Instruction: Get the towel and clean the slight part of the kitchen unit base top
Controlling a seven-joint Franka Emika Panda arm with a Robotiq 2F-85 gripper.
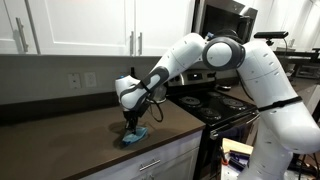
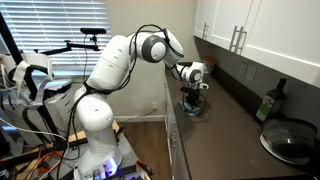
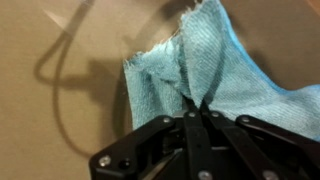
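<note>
**One towel pinched at the counter's front edge**

One blue towel (image 1: 136, 137) lay bunched on the dark countertop (image 1: 60, 125), near the front edge and just left of the stove (image 1: 205, 103) in an exterior view. The gripper (image 1: 131, 124) pointed straight down over it, with its tips in the cloth. The white arm (image 1: 190, 55) reached in from the right, above the stove, with its elbow high.

In the wrist view the black fingers (image 3: 165, 140) were drawn in to a narrow slit and clamped a raised fold of the towel between them. The rest of the cloth spread above and to the right of the tips and lay flat on the counter, its ragged edge to the left. A thin looping shadow (image 3: 60, 70) fell on the bare surface left of the towel.

White wall cabinets (image 1: 70, 25) hung above the counter. Two wall outlets (image 1: 74, 80) sat on the back wall, behind and to the left of the towel. A drawer handle (image 1: 150, 165) showed below the counter edge, under the towel.

In an exterior view the towel sat at the far end of the counter, close to its left edge. A clear glass dish (image 2: 290, 142) rested at the near right, well apart from the towel. A dark bottle (image 2: 272, 102) stood upright just beyond the dish, by the wall. Blurred gear filled the left of that view and could not be told.
</note>
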